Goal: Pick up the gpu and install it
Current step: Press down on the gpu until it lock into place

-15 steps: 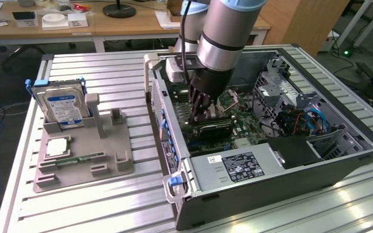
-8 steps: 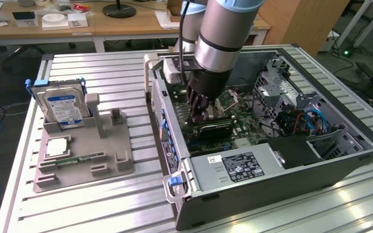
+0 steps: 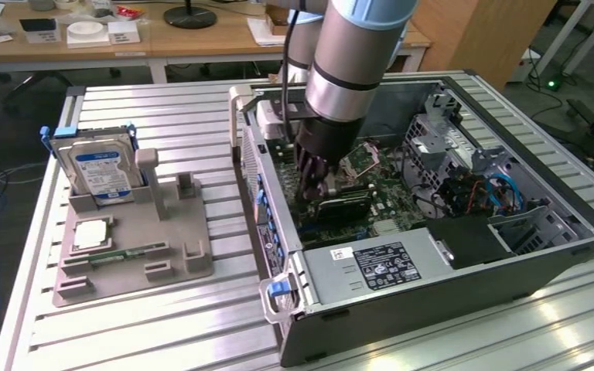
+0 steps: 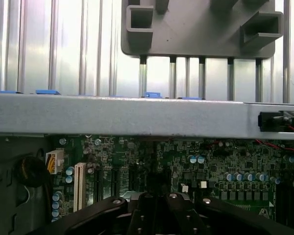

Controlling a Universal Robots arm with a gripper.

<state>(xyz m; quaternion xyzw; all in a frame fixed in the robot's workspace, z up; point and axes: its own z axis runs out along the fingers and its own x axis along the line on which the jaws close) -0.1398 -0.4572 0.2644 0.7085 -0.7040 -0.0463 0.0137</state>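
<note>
While lowered inside the open computer case (image 3: 544, 255), gripper (image 3: 315, 184) shut, fingers together at the top edge of the gpu (image 3: 340, 205); not clamped on it; whether pressing, not discernible. Gpu: black card, standing on edge on the green motherboard (image 3: 380, 202), directly beneath the gripper, near the case's rear wall. Step in hand, as judged: seating the card. Best done with straight downward pressure, card kept upright and square to its slot, bracket end lined up with the rear opening, no sideways push. Also present: grey parts holder (image 3: 132, 259) on the ribbed tabletop (image 3: 173, 332), with hard drive (image 3: 99, 171) upright, well apart from the case on the exterior view's left.
</note>
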